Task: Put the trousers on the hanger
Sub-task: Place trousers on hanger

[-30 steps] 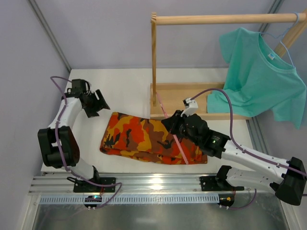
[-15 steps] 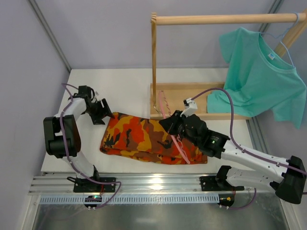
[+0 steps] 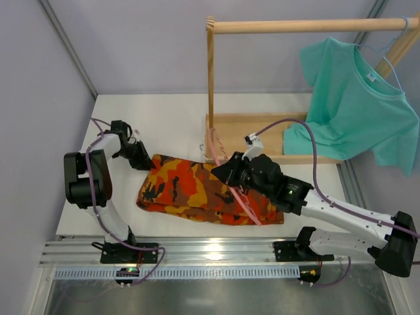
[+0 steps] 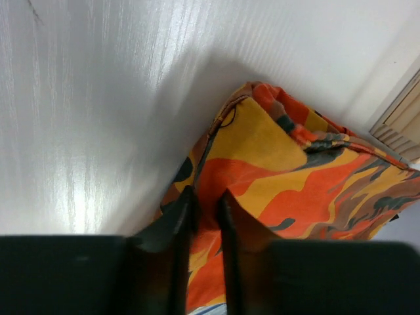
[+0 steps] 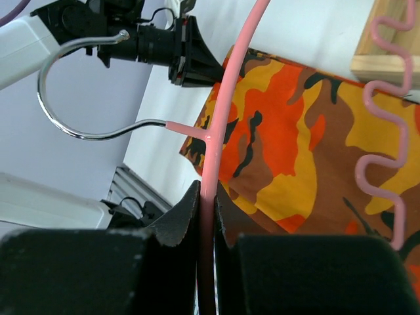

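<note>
The camouflage trousers (image 3: 193, 187) lie folded on the white table between both arms. My left gripper (image 3: 146, 163) is at their upper-left corner. In the left wrist view its jaws (image 4: 205, 200) stand narrow with a fold of the trousers (image 4: 295, 164) pinched between them. My right gripper (image 3: 228, 176) hovers over the right half of the trousers, shut on the pink hanger (image 3: 245, 206). The right wrist view shows the hanger's thin rod (image 5: 223, 98) clamped at the right gripper (image 5: 207, 190), its silver hook (image 5: 65, 125) to the left and its ridged bar (image 5: 384, 118) over the trousers (image 5: 295, 131).
A wooden clothes rack (image 3: 210, 85) stands behind the trousers, with a boxed base (image 3: 249, 128). A teal T-shirt (image 3: 357, 98) hangs on a light-blue hanger (image 3: 388, 58) at its right end. A metal rail (image 3: 210, 252) runs along the near table edge.
My left gripper came down and right onto the trousers' upper-left corner and closed on the cloth. My right gripper shifted slightly left, tilting the hanger up.
</note>
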### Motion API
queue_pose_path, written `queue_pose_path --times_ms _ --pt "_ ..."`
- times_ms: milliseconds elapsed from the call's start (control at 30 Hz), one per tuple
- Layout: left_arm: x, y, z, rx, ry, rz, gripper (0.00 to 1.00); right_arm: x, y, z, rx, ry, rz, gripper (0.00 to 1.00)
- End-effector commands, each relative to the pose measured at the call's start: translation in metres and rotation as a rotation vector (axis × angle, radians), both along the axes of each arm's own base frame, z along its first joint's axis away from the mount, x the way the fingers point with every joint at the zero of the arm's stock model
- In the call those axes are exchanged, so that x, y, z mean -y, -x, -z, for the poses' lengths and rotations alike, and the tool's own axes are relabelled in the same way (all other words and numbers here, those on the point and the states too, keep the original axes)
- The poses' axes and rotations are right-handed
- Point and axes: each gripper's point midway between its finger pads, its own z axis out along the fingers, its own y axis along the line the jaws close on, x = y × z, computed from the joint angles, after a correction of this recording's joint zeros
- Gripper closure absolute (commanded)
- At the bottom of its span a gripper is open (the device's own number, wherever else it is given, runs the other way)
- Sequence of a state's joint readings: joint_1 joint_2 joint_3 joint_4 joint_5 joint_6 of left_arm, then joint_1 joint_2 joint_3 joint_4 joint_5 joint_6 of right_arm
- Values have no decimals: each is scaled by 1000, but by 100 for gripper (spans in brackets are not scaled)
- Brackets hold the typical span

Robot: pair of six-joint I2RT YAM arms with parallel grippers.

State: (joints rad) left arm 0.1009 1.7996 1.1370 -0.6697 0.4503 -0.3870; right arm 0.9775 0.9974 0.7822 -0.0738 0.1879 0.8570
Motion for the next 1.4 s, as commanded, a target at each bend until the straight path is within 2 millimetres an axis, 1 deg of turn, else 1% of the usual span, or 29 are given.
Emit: queue_pose_path --times_ms 0,33,67,100,133,167,200,233,267,300,333,433,467,600,700,733,767,867,900,967,1000,1067,1100,1167,1200,1233,1267,1300,1367 --pt "4 -5 -3 7 30 19 87 -33 1 -59 67 -181 -80 96" --pt "3 -8 -2 0 27 16 94 -38 -1 -71 83 -213 -82 96" --pt "-1 -8 -1 -14 12 2 100 -44 -1 -72 83 -221 -96 96" --pt "-6 -7 0 -38 4 -25 100 -54 -4 -67 71 -218 -106 96" --pt "-13 -3 1 -53 -8 -55 100 -62 -6 -79 81 -262 -112 96" --pt "-19 -3 1 -64 -24 -115 100 -68 -8 -81 82 -277 -121 96" --pt "-34 -5 2 -49 -21 -178 100 -81 -11 -70 61 -270 -132 96" --pt "-39 -4 0 -43 -12 -215 100 -89 -12 -76 60 -305 -142 96" --pt "-45 1 -2 -40 -9 -259 100 -95 -15 -84 64 -324 -142 96" --pt "-51 1 -3 -33 -16 -285 99 -103 -11 -85 62 -327 -148 96" --pt "-59 1 -8 -15 -20 -311 100 -110 -13 -87 67 -329 -143 96" --pt "-66 4 -11 -14 -49 -335 100 -121 -14 -90 68 -325 -122 96" --pt "-68 3 -15 2 -52 -342 100 -121 -16 -90 67 -317 -104 96" --pt "-68 -1 -19 21 -46 -361 100 -124 -20 -86 54 -309 -77 96" --pt "-69 0 -18 14 -51 -358 100 -128 -23 -89 80 -310 -76 96" --pt "-70 0 -18 15 -54 -354 100 -126 -29 -85 93 -303 -52 96" --pt "-70 1 -17 10 -59 -353 100 -129 -32 -81 96 -301 -47 96" --pt "-74 4 -15 10 -87 -362 100 -135 -42 -77 112 -315 -37 96" --pt "-74 6 -15 8 -93 -365 100 -143 -46 -74 115 -342 -46 96" --pt "-79 8 -16 12 -121 -379 100 -152 -47 -71 116 -368 -72 96" --pt "-81 8 -16 14 -130 -385 100 -160 -50 -65 109 -390 -75 96" --pt "-81 8 -18 19 -135 -384 100 -169 -48 -60 111 -417 -109 96" --pt "-82 8 -19 19 -136 -384 100 -173 -49 -51 103 -425 -114 96" --pt "-82 7 -19 18 -138 -374 100 -173 -49 -37 94 -427 -113 96" --pt "-82 9 -19 16 -139 -370 100 -170 -50 -34 94 -451 -96 96" --pt "-81 10 -19 16 -143 -365 100 -163 -50 -8 54 -422 -75 96" --pt "-82 11 -19 19 -151 -363 100 -160 -50 3 43 -413 -64 96" --pt "-84 12 -18 18 -161 -358 100 -151 -52 23 26 -387 -44 96" --pt "-84 12 -20 21 -164 -353 100 -143 -52 43 5 -356 -24 96"
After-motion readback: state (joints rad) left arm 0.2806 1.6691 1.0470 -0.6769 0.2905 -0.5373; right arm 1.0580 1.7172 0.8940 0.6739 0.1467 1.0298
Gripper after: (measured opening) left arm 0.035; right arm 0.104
